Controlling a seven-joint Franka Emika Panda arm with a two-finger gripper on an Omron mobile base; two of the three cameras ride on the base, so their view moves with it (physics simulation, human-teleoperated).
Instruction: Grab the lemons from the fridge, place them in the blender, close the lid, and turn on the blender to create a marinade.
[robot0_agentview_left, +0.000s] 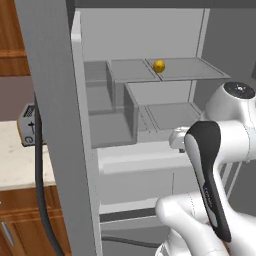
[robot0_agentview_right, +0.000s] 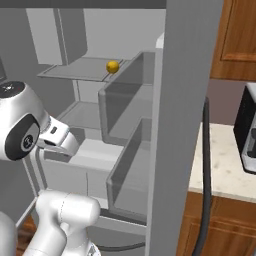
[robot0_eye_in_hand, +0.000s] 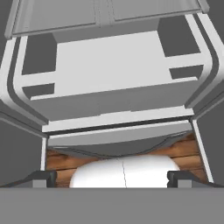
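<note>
Gripper (robot0_eye_in_hand: 112, 177) spread wide, nothing between the fingers, pointing down into the lower part of the open fridge (robot0_agentview_left: 150, 150). One lemon (robot0_agentview_left: 159, 66) sits on the upper shelf (robot0_agentview_left: 195, 70) near its front edge, well above the hand. Toaster (robot0_agentview_left: 27, 125) on the counter (robot0_agentview_left: 20, 160) beside the fridge.

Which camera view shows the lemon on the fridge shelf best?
The left base view: the lemon sits unobstructed on the upper shelf. The right base view shows it equally small, nearer the middle of the picture.
</note>
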